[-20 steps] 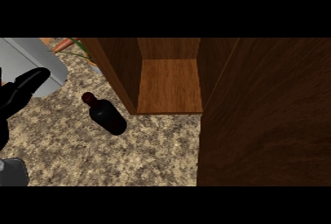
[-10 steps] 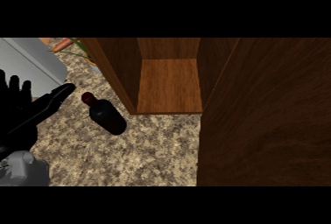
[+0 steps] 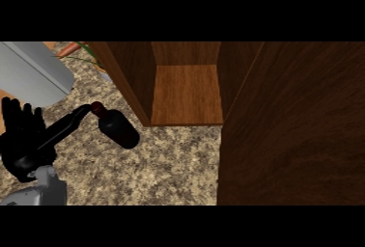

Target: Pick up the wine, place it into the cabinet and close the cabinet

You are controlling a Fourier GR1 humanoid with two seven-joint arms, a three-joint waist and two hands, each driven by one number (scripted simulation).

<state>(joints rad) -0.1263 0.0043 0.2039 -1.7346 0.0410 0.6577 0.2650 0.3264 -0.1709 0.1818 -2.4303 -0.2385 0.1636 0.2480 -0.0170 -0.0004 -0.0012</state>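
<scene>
While the left hand point(image 3: 28, 140) sits at the left edge of the view with its fingers point(image 3: 18, 113) spread and straight, grasping nothing, its thumb is stretched out toward the wine bottle point(image 3: 118, 129) and the tip looks like it's right at the bottle's neck. Can't tell if it's actually touching. The right hand isn't showing anywhere.

The bottle stands on the speckled tabletop point(image 3: 157, 164), just left of the open wooden cabinet point(image 3: 187, 94), near its front left corner. The cabinet's shelf looks bare from up here, and the big dark panel on the right is probably its open door point(image 3: 292, 125).

On handling, I'd guess it's glass, so stiff, smooth, kinda slippery and heavy for its width, and breakable if it tips. It's tall and narrow too, so a nudge at the neck could knock it over. I'd wrap the fingers around the wide body below the shoulder, not the neck. Nothing's been picked up yet, so the grab is what's in hand.

There's also a grey rounded object point(image 3: 32, 72) at the far left, can't tell what it is.
</scene>
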